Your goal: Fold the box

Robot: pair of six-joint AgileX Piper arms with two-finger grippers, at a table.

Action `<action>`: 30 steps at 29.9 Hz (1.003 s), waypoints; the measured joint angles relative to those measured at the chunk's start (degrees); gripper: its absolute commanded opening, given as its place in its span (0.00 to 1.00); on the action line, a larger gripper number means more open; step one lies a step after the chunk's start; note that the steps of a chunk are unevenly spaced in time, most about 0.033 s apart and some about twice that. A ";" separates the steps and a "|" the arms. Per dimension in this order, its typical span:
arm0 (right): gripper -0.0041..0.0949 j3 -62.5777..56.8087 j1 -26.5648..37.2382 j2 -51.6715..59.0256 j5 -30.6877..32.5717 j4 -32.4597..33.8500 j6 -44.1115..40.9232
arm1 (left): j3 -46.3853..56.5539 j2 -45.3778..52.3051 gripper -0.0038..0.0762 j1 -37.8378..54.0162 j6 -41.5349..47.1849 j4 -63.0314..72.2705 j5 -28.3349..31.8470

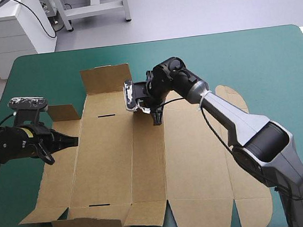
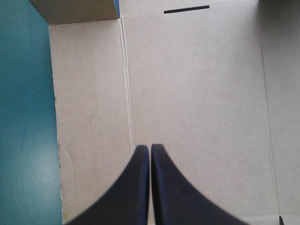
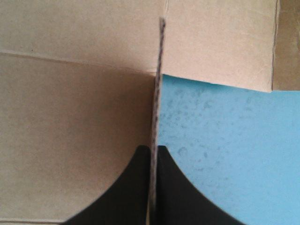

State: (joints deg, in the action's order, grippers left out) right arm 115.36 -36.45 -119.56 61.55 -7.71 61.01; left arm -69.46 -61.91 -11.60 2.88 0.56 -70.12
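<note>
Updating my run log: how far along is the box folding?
Early stage. Done: little; the box lies mostly flat on the table, no walls tucked. In hand: the right gripper has its fingers pinched on a board edge; the left gripper is shut over a left panel. Left: raising and tucking the walls.

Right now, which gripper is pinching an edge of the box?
The right gripper: a box edge stands between its fingers. The left gripper is shut on nothing.

The tabletop [image 1: 275,58] is lit brightly and evenly from overhead, soft, short shadows are cast beside the raised flaps of the box [image 1: 113,165], and one panel is shaded slightly darker.
</note>
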 measured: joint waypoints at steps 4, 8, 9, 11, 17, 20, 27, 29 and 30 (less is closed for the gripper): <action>0.13 0.00 0.00 0.00 -0.07 1.69 -2.70 | 0.00 0.00 0.04 0.00 0.00 0.00 -0.07; 0.29 0.00 0.00 0.00 -1.48 2.65 -7.29 | 0.00 0.00 0.04 0.00 0.00 -0.01 -0.10; 0.33 0.00 0.00 0.00 -1.84 2.67 -7.84 | 0.00 0.00 0.04 0.00 0.00 -0.01 -0.14; 0.38 0.00 0.00 0.00 -2.41 2.72 -7.90 | 0.00 0.00 0.04 0.00 0.00 -0.01 -0.14; 0.40 0.00 0.00 0.00 -3.28 2.85 -6.12 | 0.00 0.00 0.04 0.00 0.00 -0.01 -0.21; 0.39 0.00 0.00 0.00 -3.63 5.15 -6.13 | 0.00 0.00 0.04 0.00 0.00 -0.01 -0.57; 0.39 0.00 1.00 0.20 -0.05 18.51 -20.58 | 0.00 0.00 0.04 0.00 0.00 -0.01 -0.78; 0.39 0.00 2.30 0.82 1.86 19.41 -22.47 | 0.00 0.00 0.04 0.00 0.00 -0.01 -0.78; 0.39 0.00 3.23 1.43 2.82 19.47 -23.31 | 0.00 0.00 0.04 0.00 0.00 -0.01 -0.78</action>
State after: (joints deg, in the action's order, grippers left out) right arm 115.36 -33.22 -118.13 64.37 11.76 37.71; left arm -69.46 -61.91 -11.60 2.88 0.55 -70.90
